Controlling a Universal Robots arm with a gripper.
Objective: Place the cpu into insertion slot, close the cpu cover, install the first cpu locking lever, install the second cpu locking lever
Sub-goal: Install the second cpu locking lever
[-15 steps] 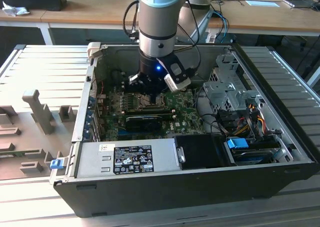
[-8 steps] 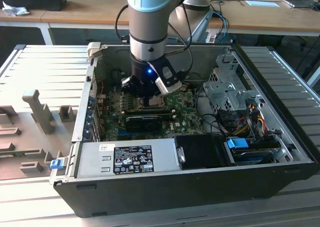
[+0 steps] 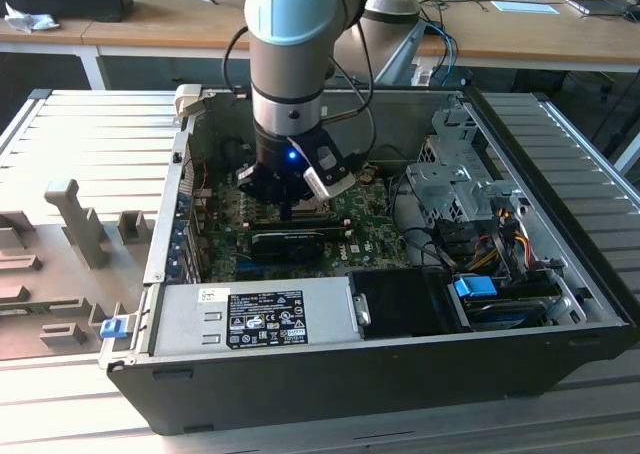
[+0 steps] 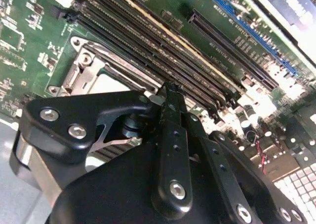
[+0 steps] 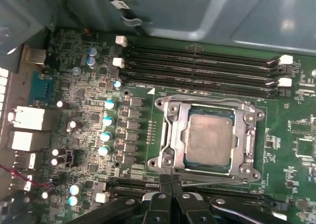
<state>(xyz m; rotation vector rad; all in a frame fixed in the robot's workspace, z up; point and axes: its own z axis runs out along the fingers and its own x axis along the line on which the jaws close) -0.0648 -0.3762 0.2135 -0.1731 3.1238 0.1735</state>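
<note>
Already seated: cpu under cpu cover; gripper fingers pressed together, empty, at insertion slot edge.

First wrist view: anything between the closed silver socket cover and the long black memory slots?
Only a bare strip of green board lies between the silver cpu cover and black memory slots.

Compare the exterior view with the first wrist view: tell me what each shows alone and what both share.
Exterior view alone: the robot arm reaching down into the open computer case, with the silver power supply along its near wall.

First wrist view alone: the chip lying in its socket with the metal cover closed around it, and the claw shut beside the socket's edge.

Both: the green circuit board, seen in the exterior view at.
</note>
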